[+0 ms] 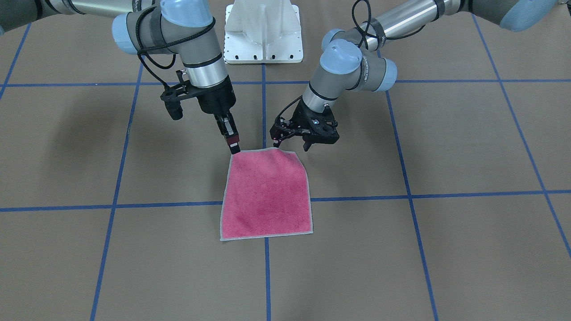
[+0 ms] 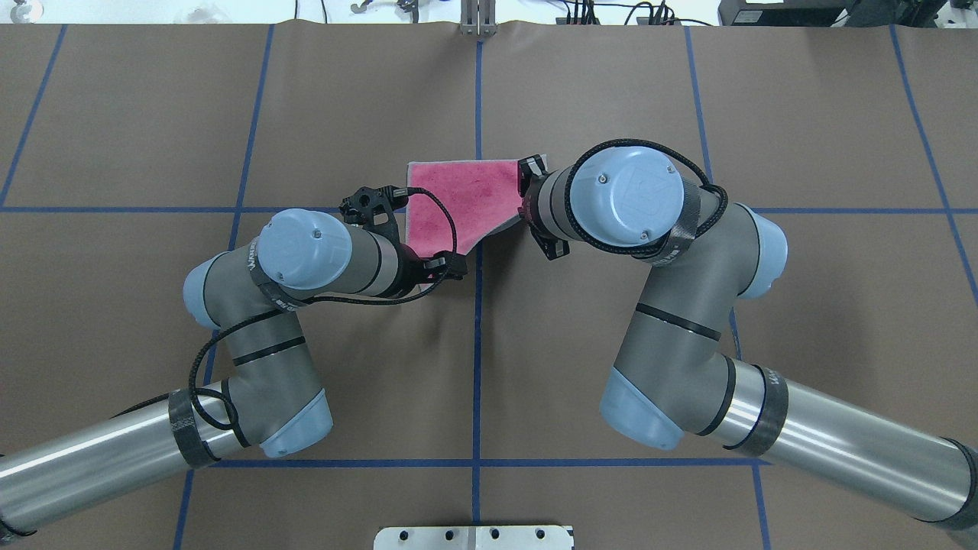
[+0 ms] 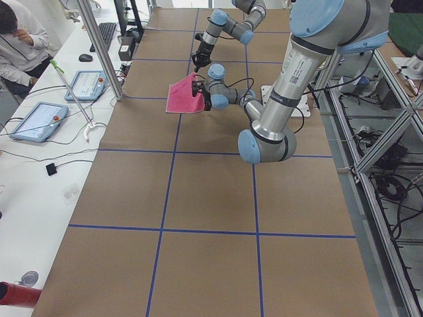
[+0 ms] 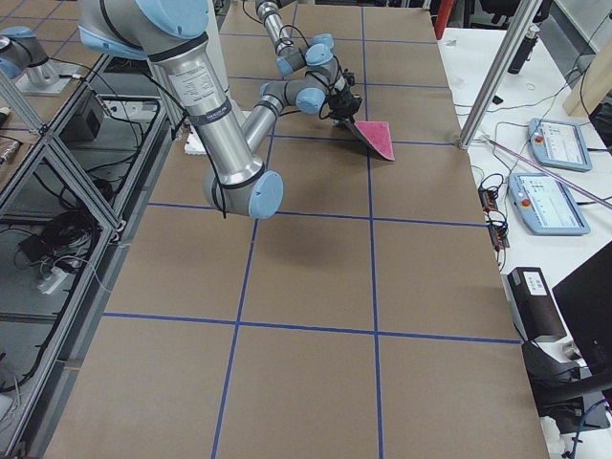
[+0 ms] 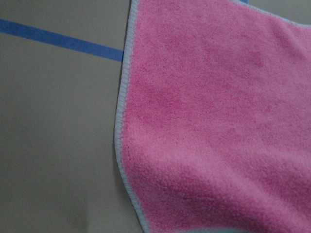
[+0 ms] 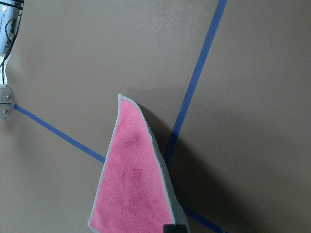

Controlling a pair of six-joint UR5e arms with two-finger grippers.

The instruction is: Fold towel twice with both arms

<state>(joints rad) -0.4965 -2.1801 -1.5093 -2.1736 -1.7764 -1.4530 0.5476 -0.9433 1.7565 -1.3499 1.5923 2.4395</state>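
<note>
The towel (image 1: pixel 266 196) lies pink face up on the brown table, its light grey border showing. Its edge nearest the robot is raised off the table, while the far edge rests on the surface. My right gripper (image 1: pixel 233 147) is shut on one near corner, and its black fingertip (image 6: pixel 175 228) shows with the towel (image 6: pixel 133 189) hanging from it. My left gripper (image 1: pixel 294 149) is at the other near corner and is open. Its fingers are hidden in the left wrist view, where the towel (image 5: pixel 218 121) fills only the right part. From overhead the towel (image 2: pixel 466 198) spans between both wrists.
The white pedestal base (image 1: pixel 263 33) stands behind the arms. Blue tape lines (image 1: pixel 446 195) grid the brown table. In the side views, tablets (image 3: pixel 36 121) and cables lie on a white bench beside the table, where a person (image 3: pixel 16 39) sits.
</note>
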